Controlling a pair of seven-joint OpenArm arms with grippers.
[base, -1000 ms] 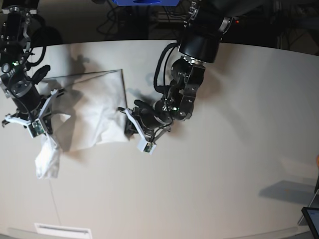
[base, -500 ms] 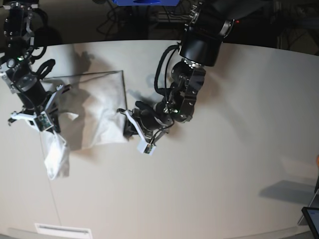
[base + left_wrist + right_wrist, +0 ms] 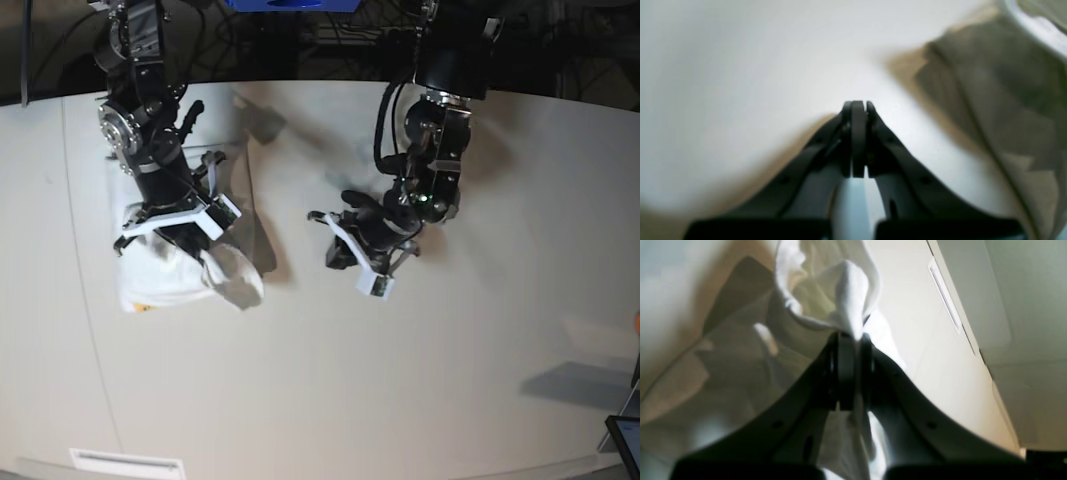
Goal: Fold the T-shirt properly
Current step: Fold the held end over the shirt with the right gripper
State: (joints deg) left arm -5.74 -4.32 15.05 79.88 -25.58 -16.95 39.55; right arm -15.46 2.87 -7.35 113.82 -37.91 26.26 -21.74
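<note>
1. A pale bench (image 3: 420, 380) lies under me, with dark clutter behind its far edge.
2. My right fingers (image 3: 851, 340) are pressed together on a bunched fold of the T-shirt (image 3: 840, 293), white cloth squeezed between the pads and rising out past the tips in a loose loop.
3. In the base view those right fingers (image 3: 205, 250) sit over the heap of the T-shirt (image 3: 165, 280), which lies crumpled on the bench at that view's left, below and beside my right arm (image 3: 150, 130) (a small orange mark shows at its lower edge).
4. More cloth drapes under my right fingers in the wrist view, grey in shadow, spreading toward the left of that picture.
5. My left fingers (image 3: 858, 110) are closed flat against each other with nothing between them, above bare bench.
6. In the base view my left fingers (image 3: 365, 270) hang near the middle of the bench, well apart from the T-shirt.
7. Shadowed cloth (image 3: 1000, 110) shows at the right of the left wrist view, too blurred for me to say more.
</note>
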